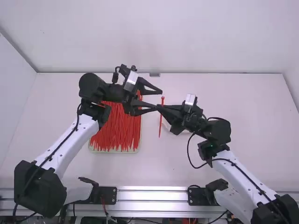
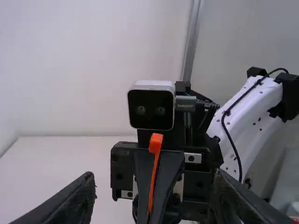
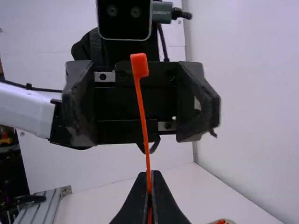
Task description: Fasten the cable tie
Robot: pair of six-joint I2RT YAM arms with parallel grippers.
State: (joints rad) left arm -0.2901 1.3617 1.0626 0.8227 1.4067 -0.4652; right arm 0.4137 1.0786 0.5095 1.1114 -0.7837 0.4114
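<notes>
The right fingers [image 3: 134, 205] pinch the red cable tie [image 3: 144, 126]; the left fingers [image 2: 70, 203] spread wide, holding nothing.

White table [image 1: 243, 107], tray [image 1: 115, 150] of red cable ties [image 1: 119, 126] lying on it

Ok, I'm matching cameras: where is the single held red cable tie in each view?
High view: the cable tie stands upright near the middle, right of the pile of red ties.
Left wrist view: the cable tie stands between the right gripper's fingers, under its camera.
Right wrist view: it rises from the closed fingers, across the open left gripper.
Shared landmark: the right gripper, shut on the tie.
</notes>
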